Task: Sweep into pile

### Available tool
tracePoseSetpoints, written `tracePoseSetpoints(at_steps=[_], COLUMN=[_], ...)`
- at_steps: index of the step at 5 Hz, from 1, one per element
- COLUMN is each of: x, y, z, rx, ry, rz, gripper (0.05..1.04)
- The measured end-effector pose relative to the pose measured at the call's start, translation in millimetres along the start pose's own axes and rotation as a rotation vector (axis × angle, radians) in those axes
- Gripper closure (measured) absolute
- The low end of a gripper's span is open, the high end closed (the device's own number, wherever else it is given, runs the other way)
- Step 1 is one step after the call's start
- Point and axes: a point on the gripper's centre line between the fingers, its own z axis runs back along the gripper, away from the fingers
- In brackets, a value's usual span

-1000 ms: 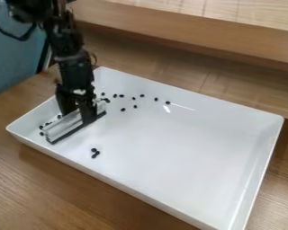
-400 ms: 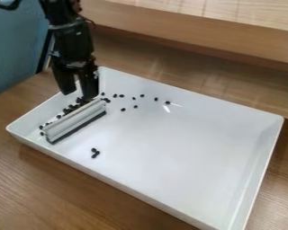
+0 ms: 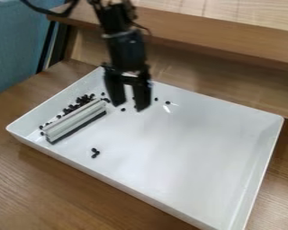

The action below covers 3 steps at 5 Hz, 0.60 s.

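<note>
My gripper (image 3: 129, 107) hangs over the back left part of the white tray (image 3: 188, 152), open, with nothing between its fingers. To its lower left, a white sweeper bar with a black lower edge (image 3: 76, 122) lies on the tray floor, apart from the gripper. Dark beans (image 3: 80, 101) are heaped behind the bar along the tray's left side. A few more beans (image 3: 167, 103) are scattered near the back wall, some partly hidden by the gripper. In front of the bar sits a small cluster of beans (image 3: 95, 152).
The tray stands on a wooden table (image 3: 56, 188). A raised wooden ledge (image 3: 231, 33) runs behind it, and a blue surface (image 3: 17, 49) is at the upper left. The tray's walls rise around the beans and bar.
The gripper has let go of the sweeper bar, risen off it and moved right. Beans behind the bar have come into view, while the bar has stayed in place.
</note>
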Motion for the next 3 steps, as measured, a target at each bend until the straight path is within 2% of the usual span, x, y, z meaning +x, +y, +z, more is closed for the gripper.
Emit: tracePoseSetpoints(at_steps=[1, 2, 3], x=[12.9, 20.4, 24.4], y=[-37.9, -68.4, -79.8], z=[-10.9, -13.9, -9.4], rx=[-0.007, 0.019, 0.036], ry=[0.007, 0.027, 0.036], rz=[-0.074, -0.129, -0.163], gripper=[0.083, 0.083, 0.083])
